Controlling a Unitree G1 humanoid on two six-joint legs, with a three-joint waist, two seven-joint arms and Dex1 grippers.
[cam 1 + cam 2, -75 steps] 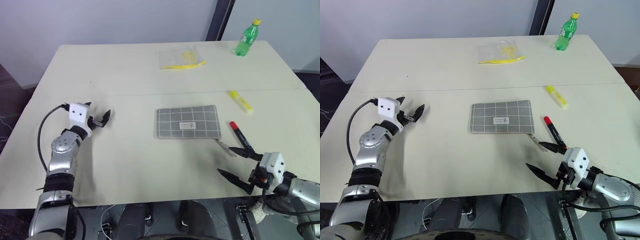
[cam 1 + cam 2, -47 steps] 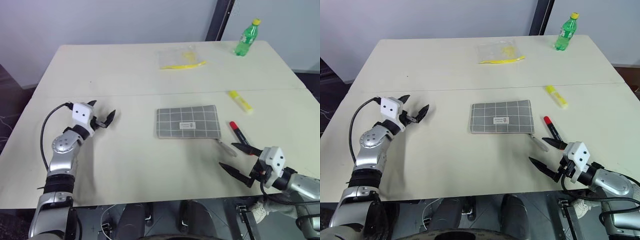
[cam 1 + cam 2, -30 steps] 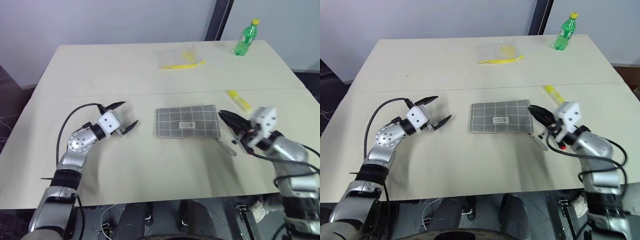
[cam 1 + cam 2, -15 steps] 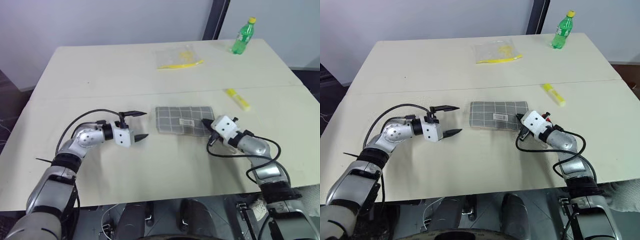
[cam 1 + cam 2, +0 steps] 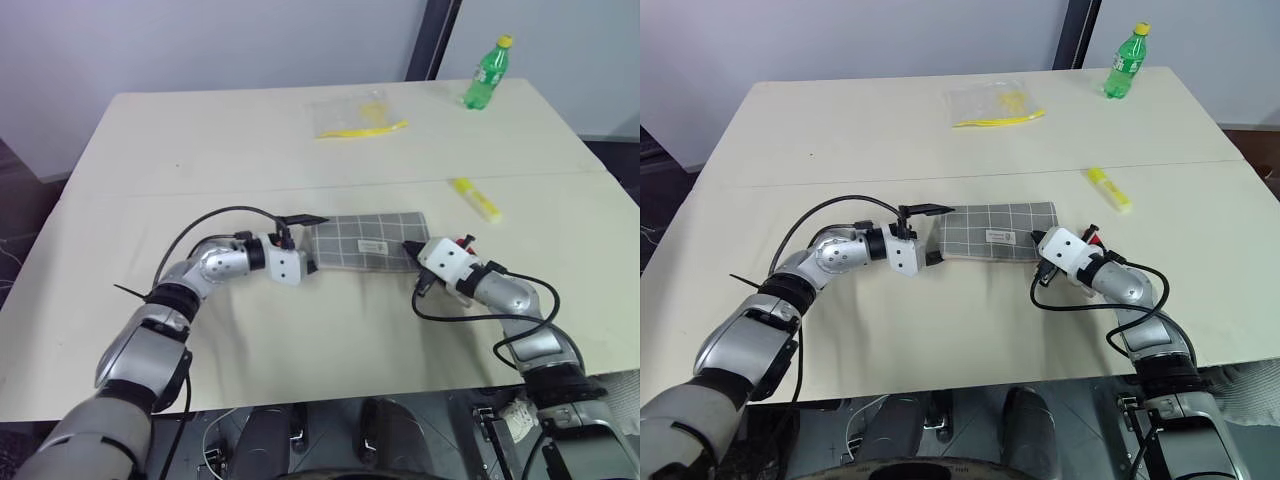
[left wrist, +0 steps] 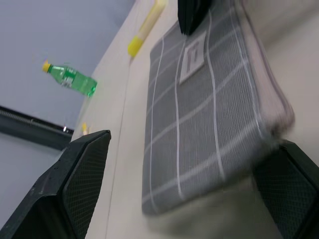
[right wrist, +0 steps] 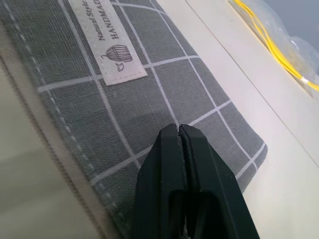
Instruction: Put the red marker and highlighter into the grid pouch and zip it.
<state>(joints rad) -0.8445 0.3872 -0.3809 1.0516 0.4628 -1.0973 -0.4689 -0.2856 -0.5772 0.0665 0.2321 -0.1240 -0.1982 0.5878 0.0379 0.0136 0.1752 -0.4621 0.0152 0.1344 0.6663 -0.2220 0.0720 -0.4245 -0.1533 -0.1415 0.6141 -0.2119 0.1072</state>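
I see the wide cream-coloured desk (image 5: 200,140) carrying everything. Near its middle lies the flat rectangular grey fabric grid pouch (image 5: 365,240) with thin white lines and a small white label, its left end raised off the surface and zipped edge toward me.

My left tool (image 5: 303,243) sits at the pouch's left end with its two black fingers spread wide, one above the fabric corner and one down beside the edge; in the left wrist view the pouch's end lies between the two fingers (image 6: 75,184), and I cannot tell whether either touches it. My right tool (image 7: 179,132) is at the pouch's right end, its fingers pressed tight together with their tip resting over the grey fabric near the zipper edge, gripping nothing that I can make out.

The clear plastic bag with yellow contents (image 5: 362,115) lies well back on the desk, and the green bottle with a yellow cap (image 5: 484,72) stands upright at the far right corner.

The short chunky all-yellow highlighter (image 5: 475,198) lies to the right of the pouch, well apart from it. The slim black marker with a red cap (image 5: 1092,233) is mostly hidden behind my right wrist; its red end peeks out just beside the pouch's right end.
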